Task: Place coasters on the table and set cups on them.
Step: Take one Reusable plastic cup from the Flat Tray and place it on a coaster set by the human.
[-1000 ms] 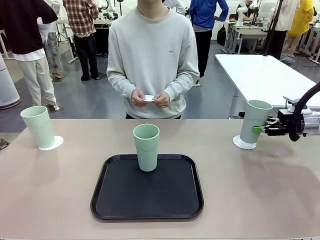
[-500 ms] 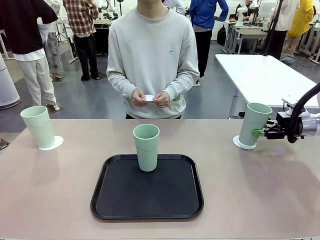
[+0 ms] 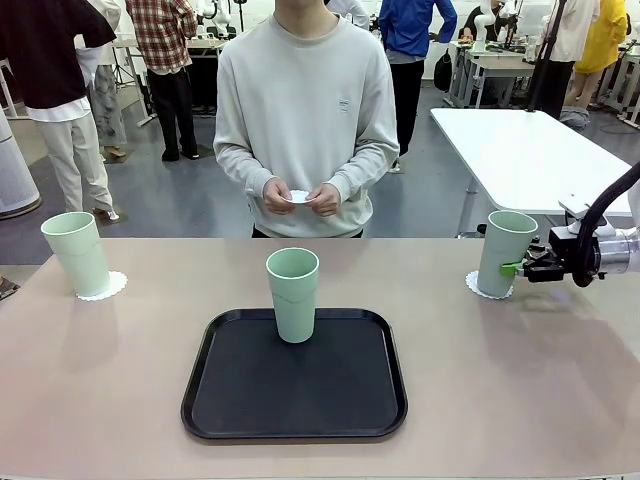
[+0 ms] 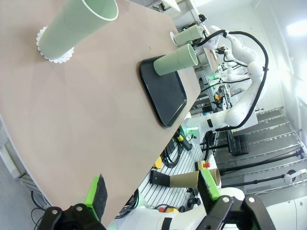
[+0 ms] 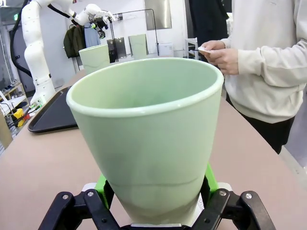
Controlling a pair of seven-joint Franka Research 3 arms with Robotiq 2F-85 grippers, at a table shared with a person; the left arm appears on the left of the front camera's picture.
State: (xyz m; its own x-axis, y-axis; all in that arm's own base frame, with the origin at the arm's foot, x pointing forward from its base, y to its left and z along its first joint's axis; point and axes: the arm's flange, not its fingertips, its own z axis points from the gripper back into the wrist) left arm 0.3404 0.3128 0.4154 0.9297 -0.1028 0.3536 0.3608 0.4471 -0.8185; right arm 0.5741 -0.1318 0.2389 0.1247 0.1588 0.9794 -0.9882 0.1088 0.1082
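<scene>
My right gripper (image 3: 516, 268) (image 5: 156, 191) is shut on a pale green cup (image 3: 505, 252) (image 5: 148, 139), gripping it low on its side. The cup stands nearly upright with its base down on a lacy white coaster (image 3: 484, 289) at the table's (image 3: 500, 400) far right. A second cup (image 3: 77, 252) (image 4: 79, 24) stands on a coaster (image 3: 106, 288) (image 4: 53, 53) at the far left. The third cup (image 3: 292, 293) (image 4: 175, 62) stands on the black tray (image 3: 295, 390). The person holds another coaster (image 3: 298, 196) in both hands. My left gripper (image 4: 153, 191) hangs open off the table's edge.
The person stands at the far side, hands (image 3: 300, 197) held at the waist above the table's edge. In the left wrist view the tray (image 4: 163, 93) lies mid-table. A white table (image 3: 520, 150) stands behind on the right.
My right gripper has lowered the cup and moved it slightly left, down onto the right coaster. The person, the other cups and the left arm have not moved.
</scene>
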